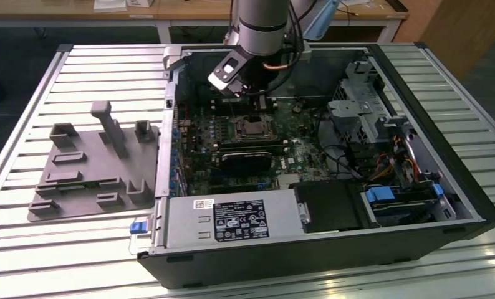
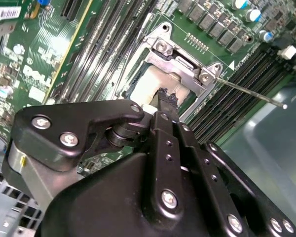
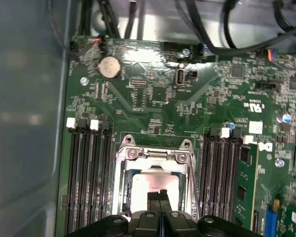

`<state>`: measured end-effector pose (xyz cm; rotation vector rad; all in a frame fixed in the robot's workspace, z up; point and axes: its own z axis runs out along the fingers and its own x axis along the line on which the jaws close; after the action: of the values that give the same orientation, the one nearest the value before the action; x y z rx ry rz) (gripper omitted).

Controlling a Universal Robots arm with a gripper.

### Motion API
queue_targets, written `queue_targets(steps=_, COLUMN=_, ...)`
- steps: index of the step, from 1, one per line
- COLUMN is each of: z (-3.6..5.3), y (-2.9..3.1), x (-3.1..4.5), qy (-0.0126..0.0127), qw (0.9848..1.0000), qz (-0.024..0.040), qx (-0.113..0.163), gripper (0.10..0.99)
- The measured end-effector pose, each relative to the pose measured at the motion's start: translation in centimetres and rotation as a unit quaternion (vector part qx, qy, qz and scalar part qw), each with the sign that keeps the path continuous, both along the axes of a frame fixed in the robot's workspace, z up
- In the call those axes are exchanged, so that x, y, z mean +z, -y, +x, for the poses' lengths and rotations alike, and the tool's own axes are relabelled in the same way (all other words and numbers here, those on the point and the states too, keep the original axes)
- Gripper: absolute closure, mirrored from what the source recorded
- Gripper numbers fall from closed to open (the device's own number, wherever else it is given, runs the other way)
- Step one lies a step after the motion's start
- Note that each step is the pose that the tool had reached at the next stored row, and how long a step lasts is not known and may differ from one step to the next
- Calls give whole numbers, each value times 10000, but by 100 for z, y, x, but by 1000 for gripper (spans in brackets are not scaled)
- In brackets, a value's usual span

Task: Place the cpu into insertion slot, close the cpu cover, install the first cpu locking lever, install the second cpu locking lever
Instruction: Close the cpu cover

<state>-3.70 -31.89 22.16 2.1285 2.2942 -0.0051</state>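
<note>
Fixture: on the exterior view's left, a grey holder block (image 1: 93, 171) stands on the slatted table (image 1: 31, 81), apart from the open computer case (image 1: 314, 249).
Memory slots: long black slots (image 3: 89, 177) run along both sides of the socket, parallel to its edges, so there is little free room sideways.
cpu: the cpu (image 3: 143, 185) lies flat in the insertion slot (image 3: 129, 154), silver top up. It is square, with its edges in line with the slots.
cpu cover: the cpu cover (image 3: 190, 185) seems to lie down around the chip.
Lever: one thin locking lever (image 2: 251, 94) points away from the socket corner. Its long axis slants over the slots.
My gripper: my gripper (image 3: 160, 195) has its fingertips pressed together, pinching nothing, just over the chip's middle. I cannot tell if they touch it.
My arm: my arm (image 1: 260, 25) comes down nearly upright into the case.
Right side: a drive cage (image 1: 372, 106) stands well apart.
</note>
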Motion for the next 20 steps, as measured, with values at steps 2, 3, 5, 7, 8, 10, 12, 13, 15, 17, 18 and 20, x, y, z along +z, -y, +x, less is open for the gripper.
queue_targets(steps=2, z=0, y=0, x=0, qy=0, qw=9998, qz=0, qx=180, gripper=984)
queue_targets(steps=3, z=0, y=0, x=0, qy=0, qw=9997, qz=0, qx=264, gripper=984)
queue_targets(steps=5, z=0, y=0, x=0, qy=0, qw=9990, qz=0, qx=449, gripper=984)
queue_targets(steps=7, z=0, y=0, x=0, qy=0, qw=9980, qz=0, qx=629, gripper=984)
queue_targets(steps=8, z=0, y=0, x=-1, qy=0, qw=9974, qz=0, qx=718, gripper=984)
queue_targets(steps=10, z=0, y=0, x=-1, qy=0, qw=9960, qz=0, qx=897, gripper=984)
queue_targets(steps=12, z=0, y=0, x=-1, qy=0, qw=9942, qz=0, qx=1079, gripper=984)
queue_targets(steps=13, z=0, y=0, x=-2, qy=0, qw=9931, qz=0, qx=1169, gripper=984)
queue_targets(steps=15, z=0, y=0, x=-2, qy=0, qw=9908, qz=0, qx=1355, gripper=984)
queue_targets(steps=17, z=0, y=0, x=-3, qy=0, qw=9882, qz=0, qx=1533, gripper=984)
queue_targets(steps=18, z=0, y=0, x=-3, qy=0, qw=9868, qz=0, qx=1622, gripper=984)
queue_targets(steps=20, z=0, y=0, x=-4, qy=0, qw=9837, qz=0, qx=1799, gripper=984)
